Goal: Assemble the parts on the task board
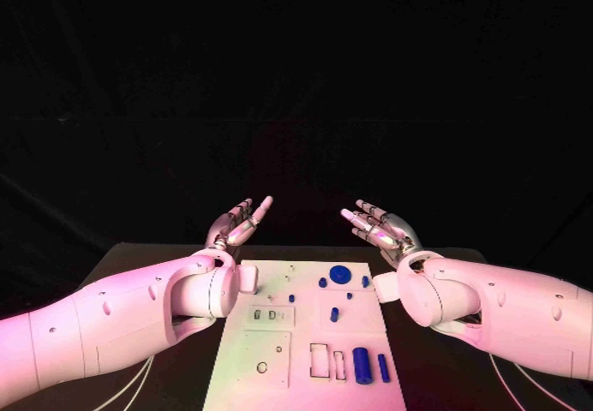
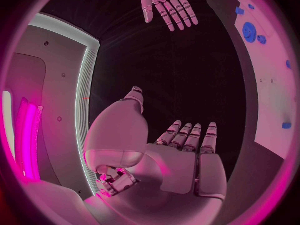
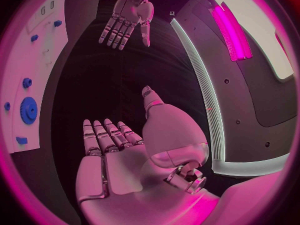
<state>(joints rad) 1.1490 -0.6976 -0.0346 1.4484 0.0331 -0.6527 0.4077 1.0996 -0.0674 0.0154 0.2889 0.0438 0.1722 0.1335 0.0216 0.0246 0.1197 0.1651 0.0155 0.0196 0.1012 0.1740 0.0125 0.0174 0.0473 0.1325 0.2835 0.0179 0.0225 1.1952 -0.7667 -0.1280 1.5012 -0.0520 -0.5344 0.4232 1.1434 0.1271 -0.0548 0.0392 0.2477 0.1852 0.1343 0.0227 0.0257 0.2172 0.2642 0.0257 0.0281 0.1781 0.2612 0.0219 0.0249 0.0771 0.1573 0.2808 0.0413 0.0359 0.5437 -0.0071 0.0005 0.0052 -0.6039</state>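
The white task board (image 1: 278, 360) lies in the middle of the black table, between my two arms. On it sit small blue parts: a round gear (image 1: 340, 275) near the far end, a thick cylinder (image 1: 362, 365) and a thin peg (image 1: 383, 367) at the near right. My left hand (image 1: 238, 221) is raised beyond the board's far left corner, fingers straight and spread, holding nothing. My right hand (image 1: 380, 224) mirrors it beyond the far right corner, also empty. The left wrist view shows the left palm (image 2: 181, 160) and the right hand (image 2: 165, 5); the gear (image 2: 250, 31) appears too.
Rectangular slots (image 1: 327, 360) and a small round hole (image 1: 262, 367) mark the board's near half. A few small blue pieces (image 1: 335, 314) lie mid-board. Bare black table (image 1: 136, 257) runs along both sides of the board.
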